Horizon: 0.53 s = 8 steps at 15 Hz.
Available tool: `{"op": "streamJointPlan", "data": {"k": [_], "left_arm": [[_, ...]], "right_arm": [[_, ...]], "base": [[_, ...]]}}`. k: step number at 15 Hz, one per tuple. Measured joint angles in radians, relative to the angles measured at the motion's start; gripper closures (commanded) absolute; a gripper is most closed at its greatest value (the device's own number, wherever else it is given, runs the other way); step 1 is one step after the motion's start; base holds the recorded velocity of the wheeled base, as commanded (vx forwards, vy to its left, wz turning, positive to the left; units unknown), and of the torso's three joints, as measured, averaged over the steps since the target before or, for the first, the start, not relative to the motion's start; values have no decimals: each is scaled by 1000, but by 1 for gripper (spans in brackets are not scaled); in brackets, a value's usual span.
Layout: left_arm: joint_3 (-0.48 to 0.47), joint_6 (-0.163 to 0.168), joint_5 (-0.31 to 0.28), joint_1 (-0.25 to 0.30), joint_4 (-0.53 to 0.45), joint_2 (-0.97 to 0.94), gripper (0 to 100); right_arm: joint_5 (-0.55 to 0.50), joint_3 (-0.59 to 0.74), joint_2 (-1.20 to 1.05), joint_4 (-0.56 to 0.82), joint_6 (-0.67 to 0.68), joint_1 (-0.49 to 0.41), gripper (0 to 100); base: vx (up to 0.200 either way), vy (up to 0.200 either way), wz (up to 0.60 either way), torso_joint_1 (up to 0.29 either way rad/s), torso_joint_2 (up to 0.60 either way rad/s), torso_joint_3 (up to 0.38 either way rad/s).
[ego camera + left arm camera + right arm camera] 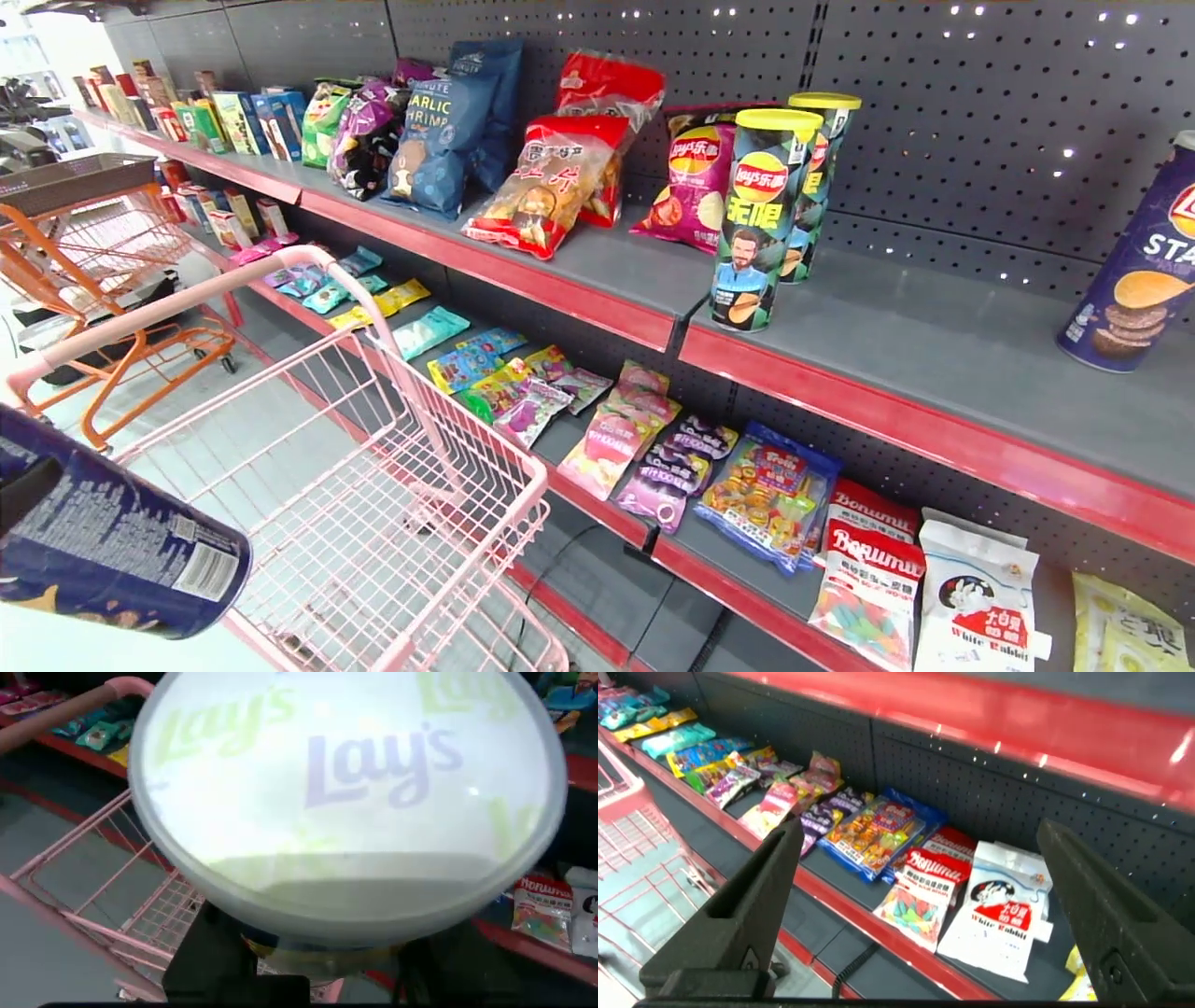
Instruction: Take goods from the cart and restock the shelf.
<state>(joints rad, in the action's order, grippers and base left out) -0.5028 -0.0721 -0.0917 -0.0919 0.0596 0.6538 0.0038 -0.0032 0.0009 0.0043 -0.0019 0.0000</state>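
Now, left claw (33, 523) grips a dark blue, pale-lidded chip can (121, 560); right claw (920, 840) gapes empty.

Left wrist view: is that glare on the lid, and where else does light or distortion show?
Left wrist view: the can, lid to the lens, looks pale and washed, print faint. Head view: bright dots speckle the back panel. Right wrist view: glare streaks the red shelf edge.

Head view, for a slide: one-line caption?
Blue chip can held beside the pink cart, facing snack shelves with space up top.
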Motion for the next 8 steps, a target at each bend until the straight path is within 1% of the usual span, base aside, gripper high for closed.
{"op": "streamJointPlan", "data": {"k": [5, 8], "left_arm": [[60, 3, 2, -1, -3, -83, 100], [85, 3, 6, 0, -3, -120, 100]], "right_arm": [[0, 0, 0, 0, -2, 0, 0], [2, 0, 0, 0, -1, 0, 0]], "base": [[0, 0, 0, 234, -591, -357], [0, 0, 0, 194, -439, -261]]}}
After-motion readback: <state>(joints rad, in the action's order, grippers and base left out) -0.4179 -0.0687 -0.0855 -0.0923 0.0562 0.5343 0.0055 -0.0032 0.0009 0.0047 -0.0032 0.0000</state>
